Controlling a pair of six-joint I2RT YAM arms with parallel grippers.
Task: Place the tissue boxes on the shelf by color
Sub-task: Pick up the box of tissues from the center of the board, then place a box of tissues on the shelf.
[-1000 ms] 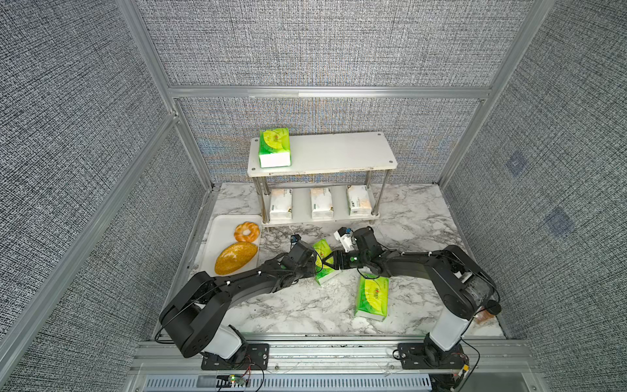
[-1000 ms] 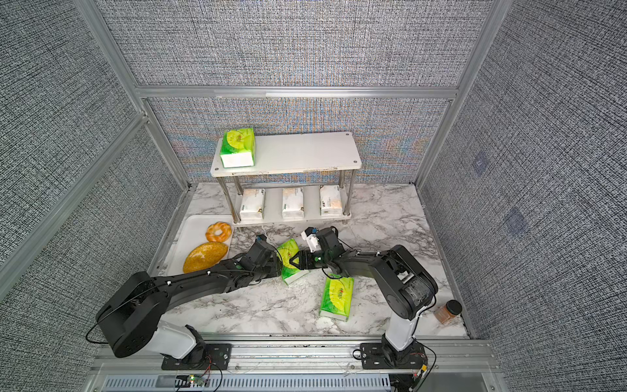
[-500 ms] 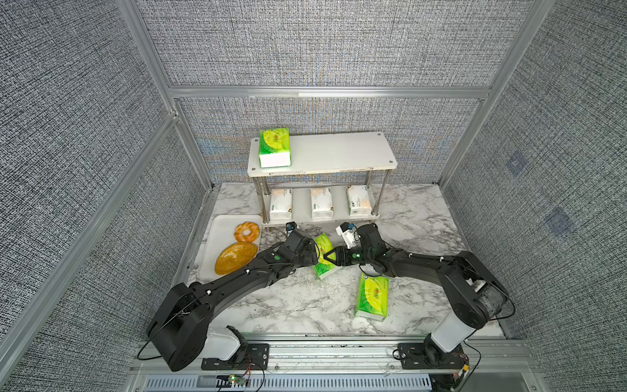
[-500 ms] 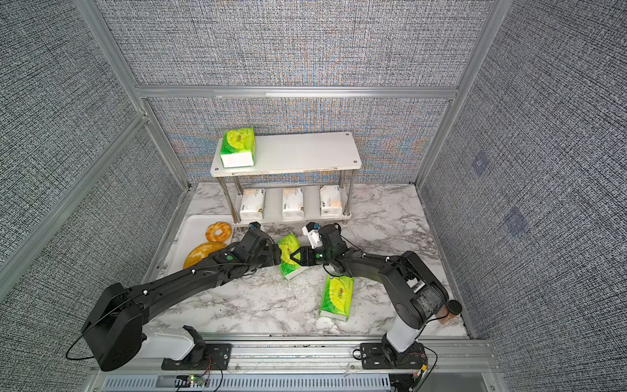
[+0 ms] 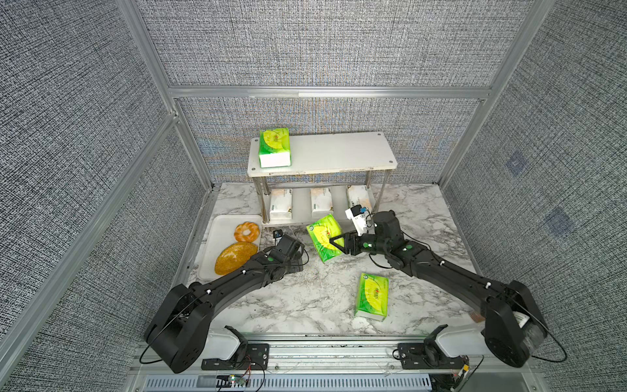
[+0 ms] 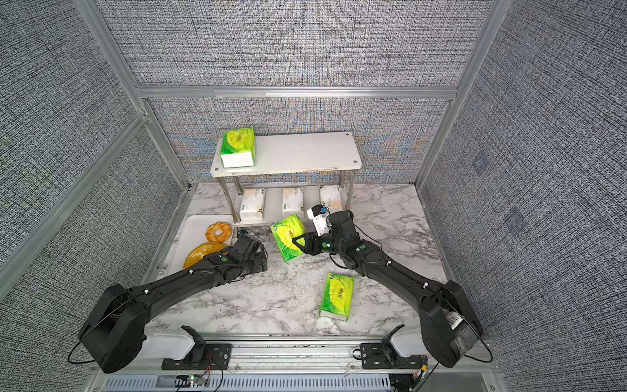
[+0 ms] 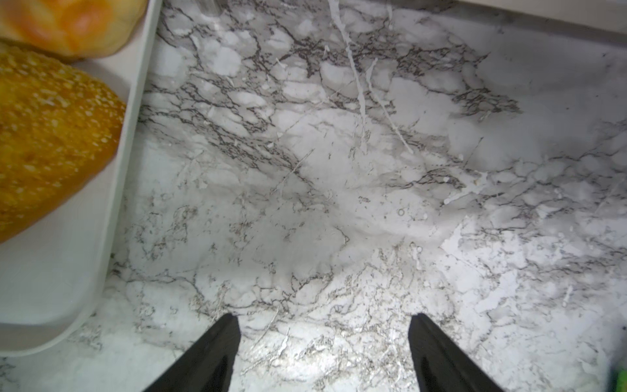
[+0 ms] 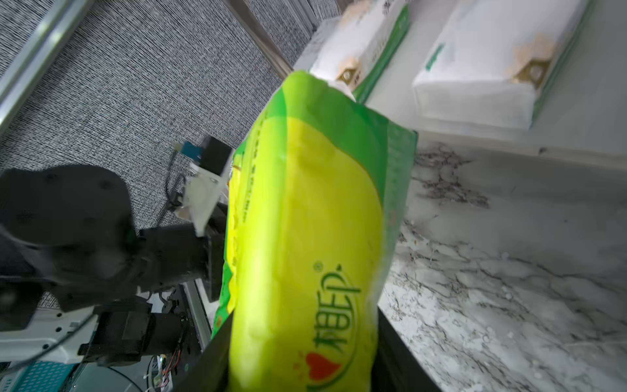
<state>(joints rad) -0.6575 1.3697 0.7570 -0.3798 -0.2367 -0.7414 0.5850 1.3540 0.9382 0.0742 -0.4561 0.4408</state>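
Observation:
My right gripper (image 5: 334, 242) is shut on a green tissue box (image 5: 324, 237), holding it tilted above the table just in front of the shelf (image 5: 339, 152); the right wrist view shows the box (image 8: 305, 220) filling the gap between the jaws. My left gripper (image 7: 322, 317) is open and empty over bare marble, to the left of the held box. One green box (image 5: 274, 147) lies at the left end of the shelf's top board. Three white boxes (image 5: 320, 203) stand on the lower tier. Another green box (image 5: 371, 297) lies flat on the table near the front.
A white tray (image 5: 224, 224) at the left holds an orange bread loaf (image 5: 235, 258) and a bread ring (image 5: 247, 231), close beside my left wrist. Grey walls enclose the table on three sides, right behind the shelf.
The left gripper opened, let go of the green box and drew back to the left. The right gripper kept its hold and lifted the box well up towards the shelf.

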